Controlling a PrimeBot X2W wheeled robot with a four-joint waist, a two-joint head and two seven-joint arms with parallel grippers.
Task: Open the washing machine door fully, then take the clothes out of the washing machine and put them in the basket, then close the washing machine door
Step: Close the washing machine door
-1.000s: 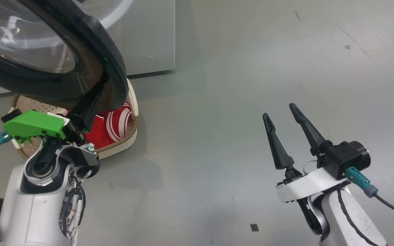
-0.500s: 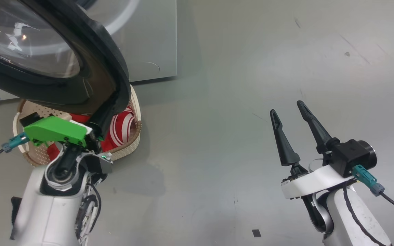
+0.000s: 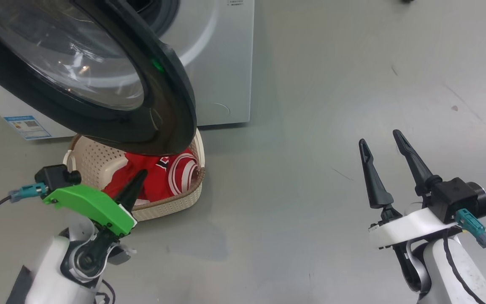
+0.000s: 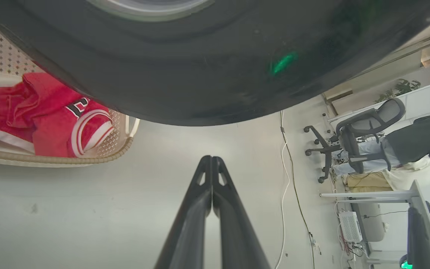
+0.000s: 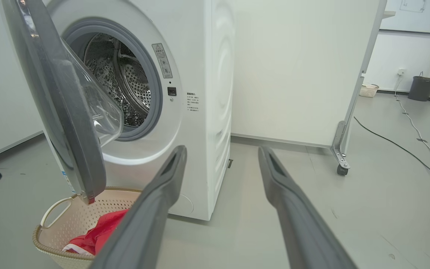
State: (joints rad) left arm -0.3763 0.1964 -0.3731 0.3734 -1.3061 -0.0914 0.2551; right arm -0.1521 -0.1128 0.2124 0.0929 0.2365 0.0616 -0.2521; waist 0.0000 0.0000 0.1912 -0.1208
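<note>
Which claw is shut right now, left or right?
The left claw: its two dark fingers are pressed together, tips near the washing machine door rim. The right claw has its fingers spread apart, holding nothing.

1. The washing machine door (image 3: 171,105) is hanging out over the basket (image 3: 175,207), roofing only its back part; most of it is lying open from above.
2. The left gripper (image 3: 135,185), fingers pressed together, is pointing at the door's black rim, near but apart.
3. The clothes (image 3: 158,181) are taking up the basket's right part.
4. In the right wrist view, the door's glass bowl is jutting toward the drum (image 5: 125,82), narrowing the way in.
5. Open floor (image 3: 293,190) is stretching around the spread right gripper (image 3: 379,137).
</note>
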